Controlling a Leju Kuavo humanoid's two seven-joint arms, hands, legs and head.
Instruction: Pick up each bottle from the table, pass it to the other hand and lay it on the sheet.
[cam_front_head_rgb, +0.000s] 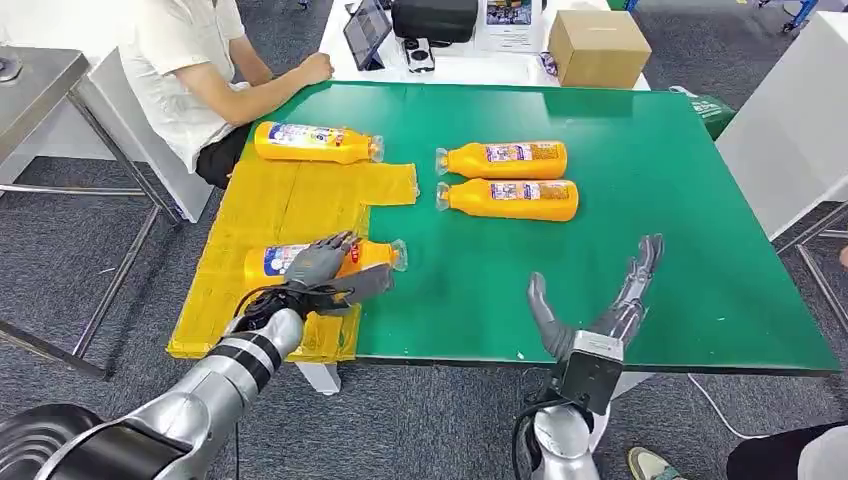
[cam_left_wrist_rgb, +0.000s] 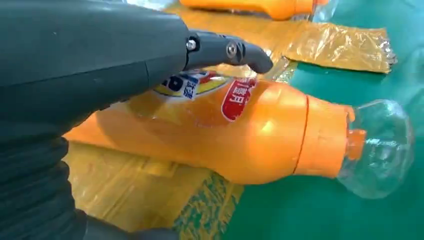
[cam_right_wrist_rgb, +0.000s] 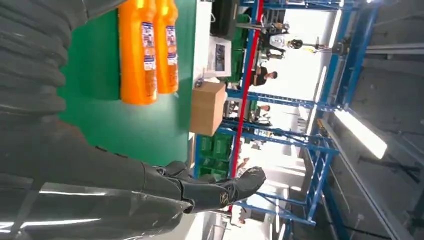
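An orange bottle (cam_front_head_rgb: 272, 262) (cam_left_wrist_rgb: 250, 135) with a clear cap lies on its side at the near edge of the yellow sheet (cam_front_head_rgb: 290, 200) (cam_left_wrist_rgb: 340, 45), neck out over the green table (cam_front_head_rgb: 650, 220). My left hand (cam_front_head_rgb: 320, 270) (cam_left_wrist_rgb: 90, 55) lies over its middle, fingers stretched across the label, thumb apart on the near side. A second bottle (cam_front_head_rgb: 315, 142) (cam_left_wrist_rgb: 250, 6) lies on the sheet's far end. Two more bottles (cam_front_head_rgb: 505, 159) (cam_front_head_rgb: 510, 199) (cam_right_wrist_rgb: 145, 50) lie side by side on the bare table. My right hand (cam_front_head_rgb: 600, 300) (cam_right_wrist_rgb: 100, 170) hovers open over the table's near edge, holding nothing.
A person (cam_front_head_rgb: 190, 70) sits at the far left corner with a hand on the table. Behind the green table stand a cardboard box (cam_front_head_rgb: 598, 47), a tablet (cam_front_head_rgb: 366, 30) and a black bag (cam_front_head_rgb: 434, 18). A metal table (cam_front_head_rgb: 30, 80) stands at the left.
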